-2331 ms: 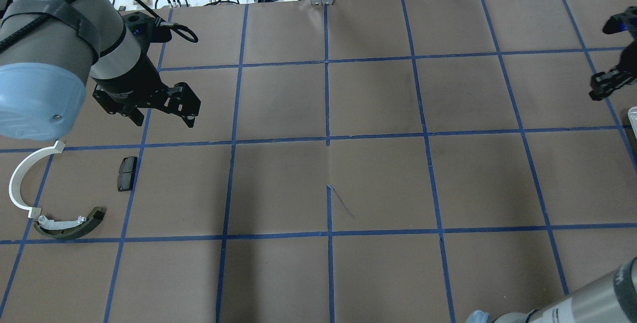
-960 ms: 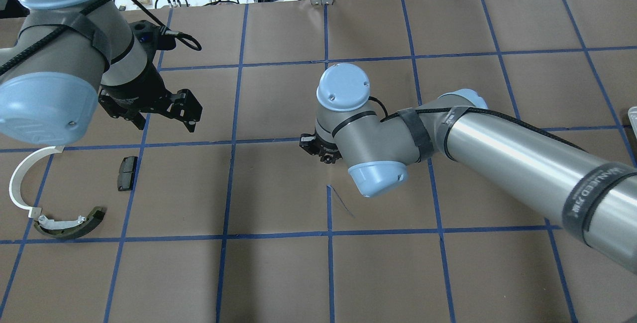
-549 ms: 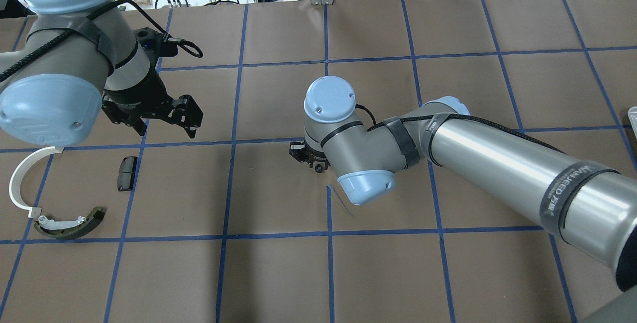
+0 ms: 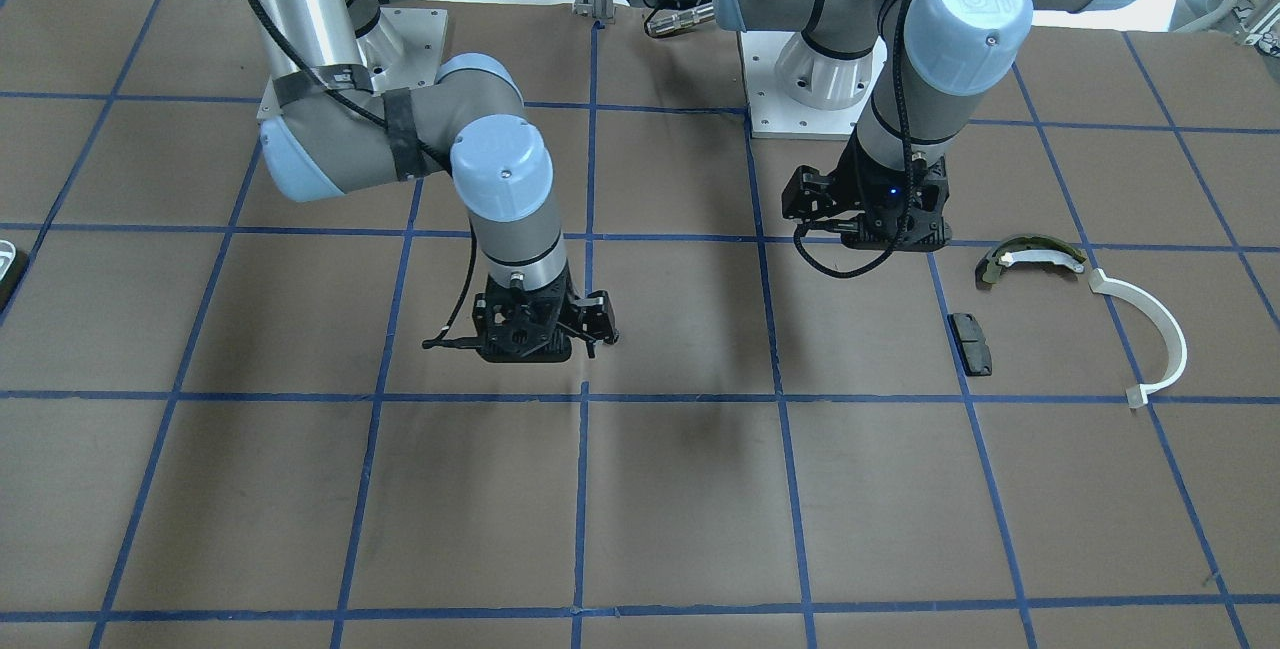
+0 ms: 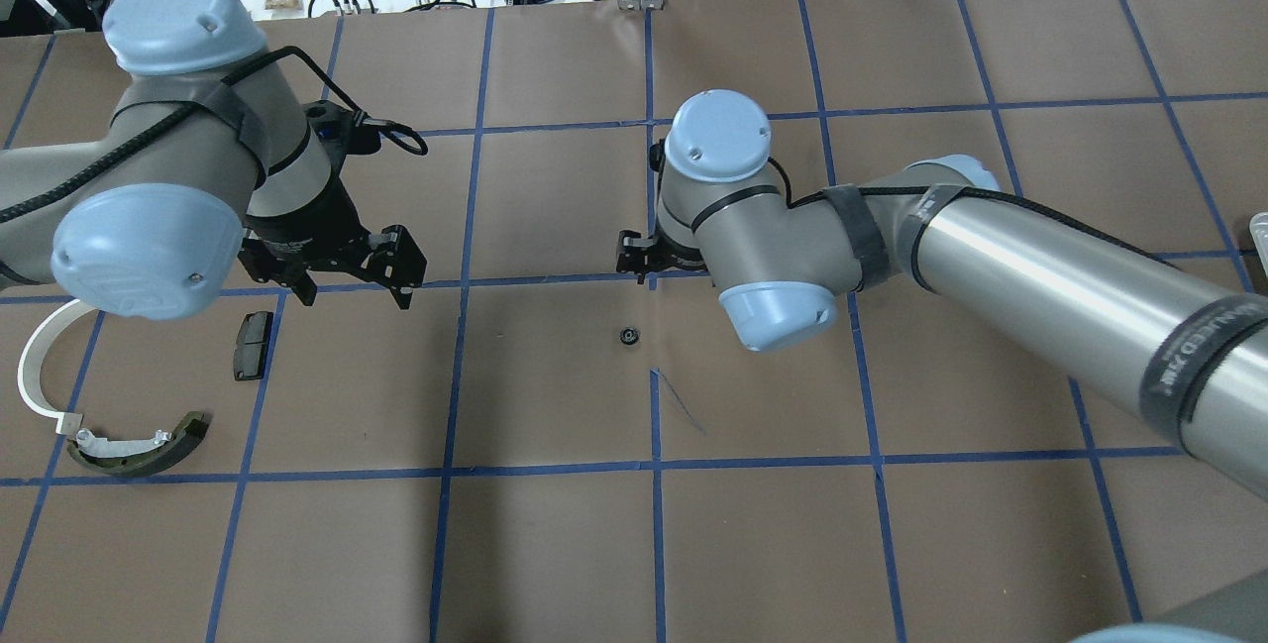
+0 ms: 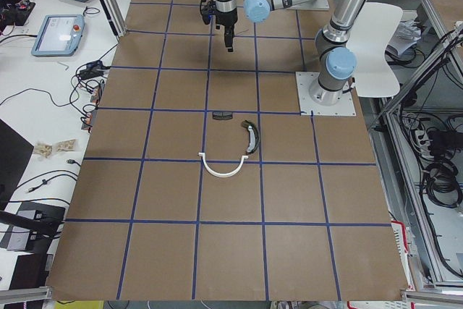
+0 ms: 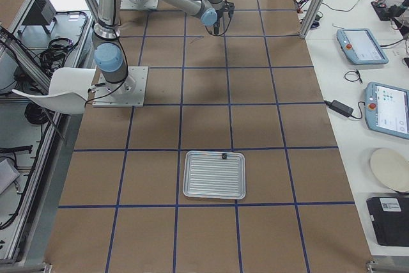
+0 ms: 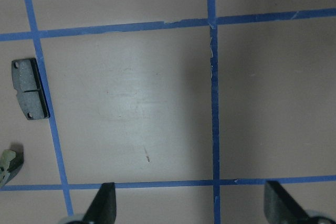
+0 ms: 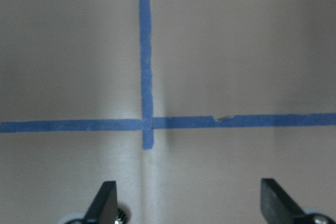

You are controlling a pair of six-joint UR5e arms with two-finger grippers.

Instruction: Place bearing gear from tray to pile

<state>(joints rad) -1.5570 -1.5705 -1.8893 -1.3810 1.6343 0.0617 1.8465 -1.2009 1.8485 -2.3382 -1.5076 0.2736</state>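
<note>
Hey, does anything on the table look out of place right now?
Yes. A small black gear lies alone in the middle of the table, far from the pile: half-ring, shoe and pad at the left end. The right hand hovers near the gear, open and empty.

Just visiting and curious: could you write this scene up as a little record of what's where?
Bearing gear: lying loose mid-table, ungripped
Right gripper: open, empty, near the gear
Left gripper: open, empty, near black pad
Pile: white half-ring, olive brake shoe, black pad; gear lies apart from it
Ribbed tray: table's far right end
</note>
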